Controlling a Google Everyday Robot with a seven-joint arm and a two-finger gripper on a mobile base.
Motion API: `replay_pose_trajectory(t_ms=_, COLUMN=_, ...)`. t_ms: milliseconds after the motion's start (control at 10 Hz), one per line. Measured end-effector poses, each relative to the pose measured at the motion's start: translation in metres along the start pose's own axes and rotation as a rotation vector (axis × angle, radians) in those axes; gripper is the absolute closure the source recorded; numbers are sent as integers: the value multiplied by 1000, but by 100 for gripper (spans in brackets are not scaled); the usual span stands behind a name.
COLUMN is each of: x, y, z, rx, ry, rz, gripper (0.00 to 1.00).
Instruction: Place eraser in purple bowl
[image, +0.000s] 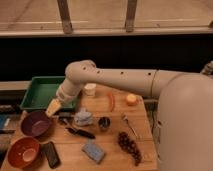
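The eraser (50, 154), a small dark flat block, lies at the table's front left, just right of the red-orange bowl (22, 151). Behind that bowl, at the left edge, stands the purple bowl (35, 123) with nothing visible inside. My gripper (53, 106) hangs from the long beige arm, its yellowish fingers pointing down-left. It sits above the purple bowl's far right rim, near the green tray's front edge. The gripper is open and holds nothing. It is well behind and above the eraser.
A green tray (42, 92) sits at the back left, with a white cup (90, 89) beside it. Mid-table lie a crumpled bluish wrap (83, 118), a black-handled tool (80, 132), a small metal cup (104, 123), a blue-grey sponge (93, 151), grapes (130, 146), an orange pepper (111, 102) and an orange fruit (131, 99).
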Motion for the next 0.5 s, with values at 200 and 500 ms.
replay_pose_trajectory(t_ms=200, x=19, y=0, z=5, rx=-6, ry=14, rz=38, gripper=30)
replay_pose_trajectory(t_ms=500, x=43, y=6, z=7, rx=-8, ry=27, rz=75, gripper=30)
